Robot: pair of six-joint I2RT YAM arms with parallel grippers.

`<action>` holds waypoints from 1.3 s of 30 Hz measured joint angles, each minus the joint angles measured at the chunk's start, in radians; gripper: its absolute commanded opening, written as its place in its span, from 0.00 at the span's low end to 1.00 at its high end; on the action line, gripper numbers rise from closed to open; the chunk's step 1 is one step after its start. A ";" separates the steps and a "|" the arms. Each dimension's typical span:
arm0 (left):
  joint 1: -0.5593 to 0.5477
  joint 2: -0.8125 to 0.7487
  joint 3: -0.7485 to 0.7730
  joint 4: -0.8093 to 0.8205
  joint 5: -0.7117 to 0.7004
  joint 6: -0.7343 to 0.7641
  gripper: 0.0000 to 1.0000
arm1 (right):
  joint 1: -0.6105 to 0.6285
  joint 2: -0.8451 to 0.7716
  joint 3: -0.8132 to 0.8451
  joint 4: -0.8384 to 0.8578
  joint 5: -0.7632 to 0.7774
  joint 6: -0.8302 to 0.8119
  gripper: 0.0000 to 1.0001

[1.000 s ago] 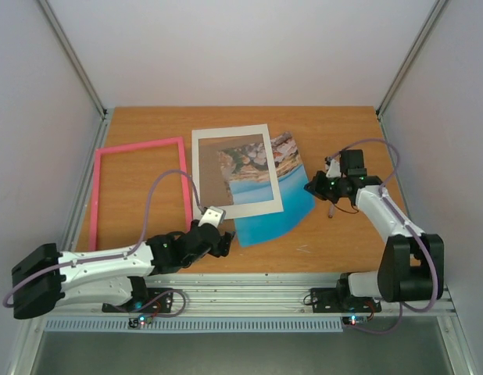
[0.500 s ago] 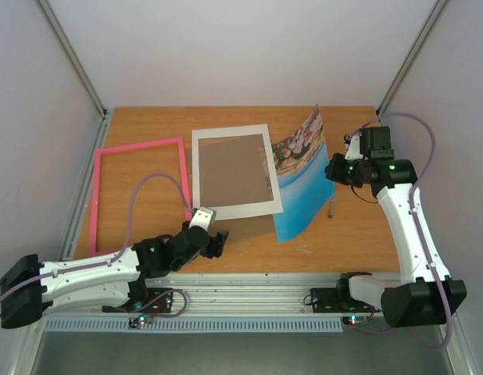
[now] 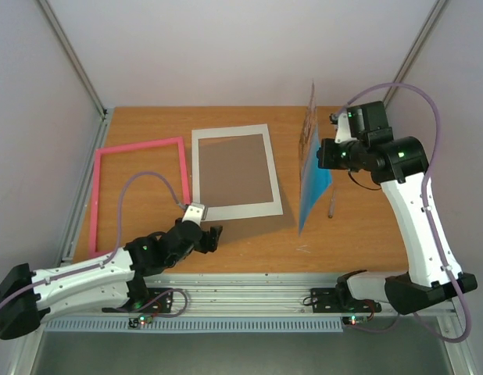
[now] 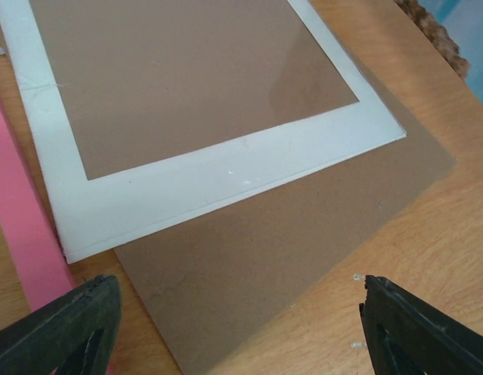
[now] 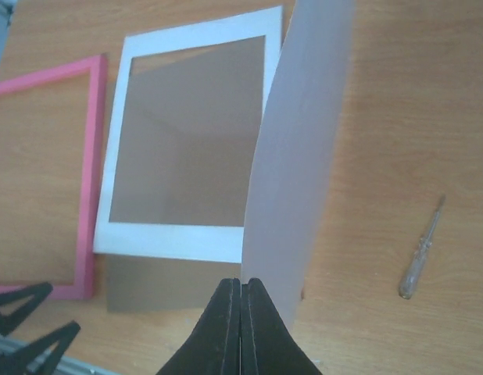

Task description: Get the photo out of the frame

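The photo hangs upright above the table's right half, edge-on to the top camera, blue sea side facing left. My right gripper is shut on its edge. In the right wrist view the photo's pale back rises from the closed fingertips of the right gripper. The pink frame lies flat and hollow at the left, apart from the photo, and its pink bar shows in the right wrist view too. My left gripper is open low over the table, with nothing between its fingers.
A white mat lies on a brown board mid-table, right of the frame. A small screwdriver lies on the wood below the right gripper. Grey walls and rails close in the table's sides.
My right arm has pulled the photo out from under the mat, swinging it right and up until it stands on edge. The left arm has drawn back a little toward the near-left.
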 measured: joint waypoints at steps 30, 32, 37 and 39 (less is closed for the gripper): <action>0.143 0.090 0.509 -0.003 0.225 0.753 0.85 | 0.501 0.232 0.436 -0.330 0.240 -0.175 0.01; 0.143 0.100 0.545 -0.008 0.246 0.836 0.85 | 0.514 0.245 0.459 -0.345 0.249 -0.200 0.01; 0.143 0.106 0.626 -0.054 0.320 1.046 0.85 | 0.532 0.259 0.480 -0.363 0.259 -0.253 0.01; 0.143 0.114 0.668 -0.099 0.352 1.119 0.79 | 0.538 0.259 0.481 -0.367 0.262 -0.272 0.01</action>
